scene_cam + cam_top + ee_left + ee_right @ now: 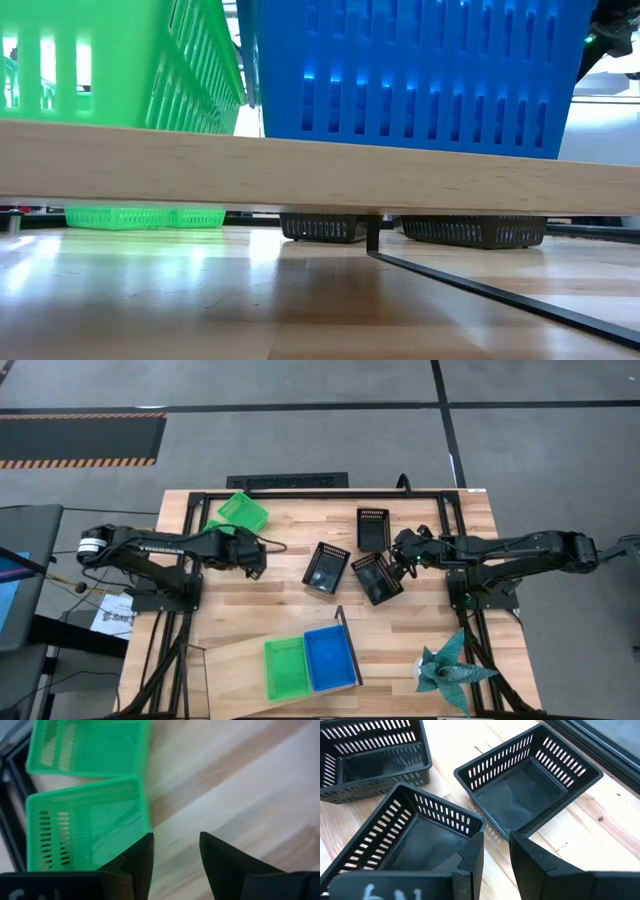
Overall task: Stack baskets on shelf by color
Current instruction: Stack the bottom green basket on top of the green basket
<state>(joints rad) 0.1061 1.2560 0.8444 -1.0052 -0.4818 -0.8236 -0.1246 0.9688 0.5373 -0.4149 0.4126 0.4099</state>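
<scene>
Two baskets on shelf point(232, 660): green point(286, 667) | blue point(331, 657) | both empty

From table height, the shelf point(320, 180) plank fills the middle and hides most of what lies behind: only strips of the black baskets point(322, 227) and two green baskets point(145, 217) show beneath it. The blue basket point(420, 75) on the shelf is cut off at the top. From overhead, the left gripper point(252, 556) covers part of a green basket point(220, 528). How many blue baskets are nested I cannot tell.
</scene>
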